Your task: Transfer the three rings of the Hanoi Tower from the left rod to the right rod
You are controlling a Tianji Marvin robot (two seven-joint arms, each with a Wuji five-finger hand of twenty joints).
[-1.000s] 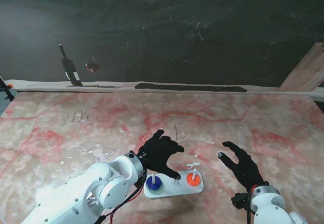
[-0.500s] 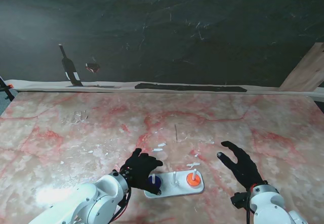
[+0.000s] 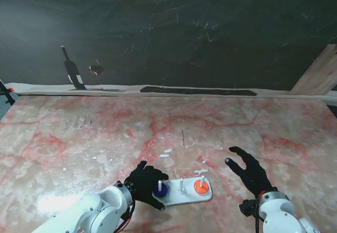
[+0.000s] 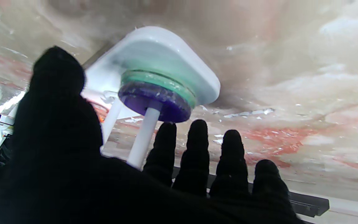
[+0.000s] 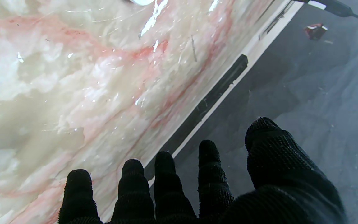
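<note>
Against the frame half a second back, the black-gloved left hand has drawn slightly toward me and now sits at the left end of the white plastic three-rod base; one second back it was spread farther from me than the base. The base, rings and right hand have not shifted. In the left wrist view the left hand holds nothing: four fingers stand extended side by side, tips near the purple ring but apart from it, thumb raised beside the left white rod. The purple ring lies on a green ring, both threaded on the left rod at the base. From the stand view, the orange ring sits on the right rod; the middle rod is bare. The black-gloved right hand hovers to the right of the base, well apart, fingers splayed, grasping nothing; its wrist view shows fingers over the pink-veined marble table.
</note>
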